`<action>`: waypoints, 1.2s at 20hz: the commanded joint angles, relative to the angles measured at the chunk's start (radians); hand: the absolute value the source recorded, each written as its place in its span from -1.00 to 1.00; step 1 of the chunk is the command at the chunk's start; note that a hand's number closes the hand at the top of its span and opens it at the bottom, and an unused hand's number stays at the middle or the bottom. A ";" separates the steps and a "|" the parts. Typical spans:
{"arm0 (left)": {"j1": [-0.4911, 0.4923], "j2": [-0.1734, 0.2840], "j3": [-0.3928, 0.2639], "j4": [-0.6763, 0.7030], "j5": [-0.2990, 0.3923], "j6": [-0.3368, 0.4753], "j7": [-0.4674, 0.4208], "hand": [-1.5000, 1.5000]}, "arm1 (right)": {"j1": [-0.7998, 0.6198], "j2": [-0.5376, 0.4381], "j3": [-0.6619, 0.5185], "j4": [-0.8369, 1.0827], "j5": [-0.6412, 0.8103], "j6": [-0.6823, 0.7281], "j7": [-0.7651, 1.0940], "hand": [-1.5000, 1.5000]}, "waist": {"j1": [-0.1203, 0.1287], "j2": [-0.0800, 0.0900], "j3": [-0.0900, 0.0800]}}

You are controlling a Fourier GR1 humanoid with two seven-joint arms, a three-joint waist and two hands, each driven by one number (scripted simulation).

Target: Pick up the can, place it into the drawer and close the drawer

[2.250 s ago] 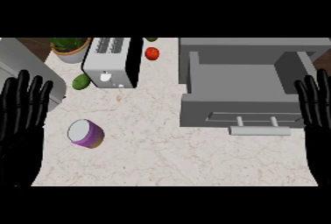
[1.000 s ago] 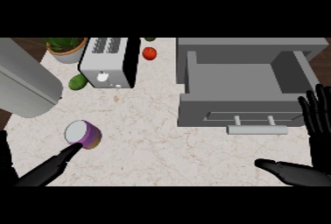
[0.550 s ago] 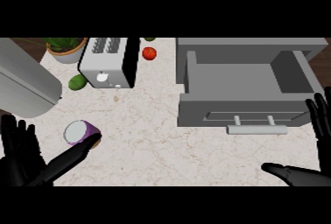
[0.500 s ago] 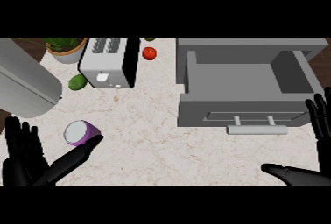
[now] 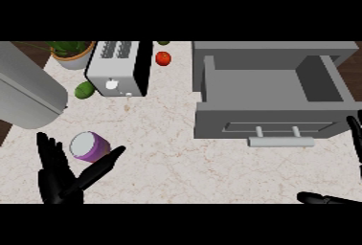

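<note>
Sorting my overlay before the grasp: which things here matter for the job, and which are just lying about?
Job:
can, purple, standing on the counter
drawer, open
left hand, open beside the can
right hand, open at the right edge

Lying about:
toaster
plant
tomato
green fruit

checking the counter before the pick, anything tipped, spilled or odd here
Nothing stands out. The purple can stands upright on the counter by the open left hand, and the drawer is open. No spills show.
</note>
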 commanded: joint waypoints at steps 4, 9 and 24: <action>0.047 0.000 0.032 0.139 0.179 0.007 -0.242 -1.00 | -0.004 -0.041 -0.094 -0.017 -0.085 0.042 0.028 -1.00 | 0.002 0.000 0.000; -0.038 0.000 0.072 0.324 0.314 0.011 -0.375 -1.00 | 0.001 -0.043 -0.100 -0.074 -0.092 0.044 0.088 -1.00 | 0.000 0.000 0.000; -0.171 0.000 0.278 0.729 0.508 -0.193 -0.666 -1.00 | -0.041 -0.019 -0.097 -0.041 -0.051 0.048 0.115 -1.00 | 0.001 0.001 0.000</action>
